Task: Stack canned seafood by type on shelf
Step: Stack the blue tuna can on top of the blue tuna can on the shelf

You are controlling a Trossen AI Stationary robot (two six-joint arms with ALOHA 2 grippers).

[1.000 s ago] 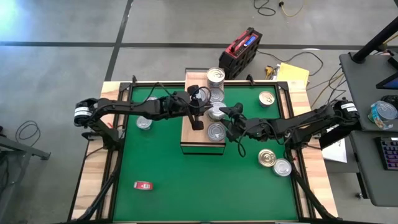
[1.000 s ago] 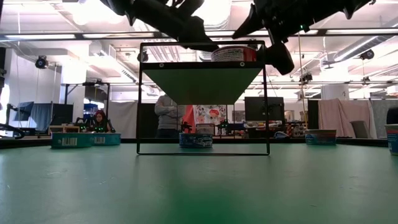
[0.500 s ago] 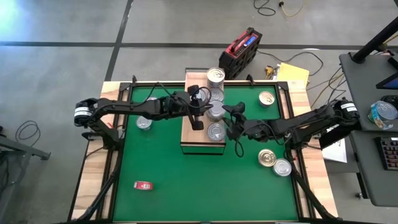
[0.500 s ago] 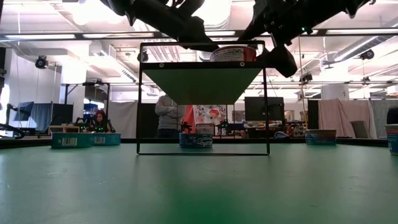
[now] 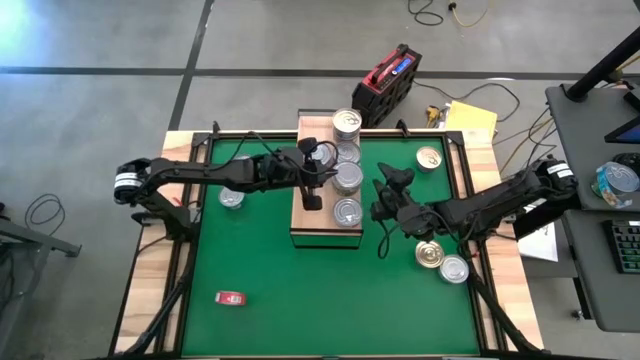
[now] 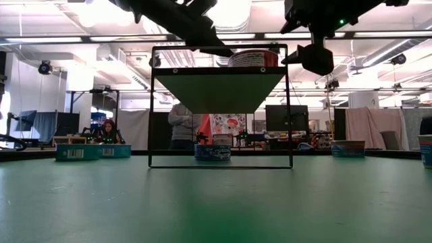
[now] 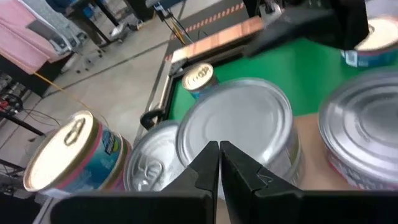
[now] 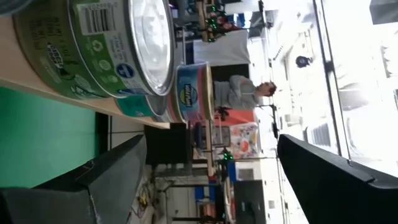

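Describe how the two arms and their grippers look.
Both arms are dark, jointed and slender, with thin black cables running along them. Each carries a white band near its outer end: left arm, right arm. The left gripper ends in two black, tapered, angular fingers. The right gripper has broad, flat, dark fingers.

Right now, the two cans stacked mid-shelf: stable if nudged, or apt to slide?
The stacked cans look rigid metal, unlikely to deform. The smooth silver lid suggests the top one could slide if nudged. They are flat and wide, so tipping seems unlikely; one knocked off the shelf might roll.
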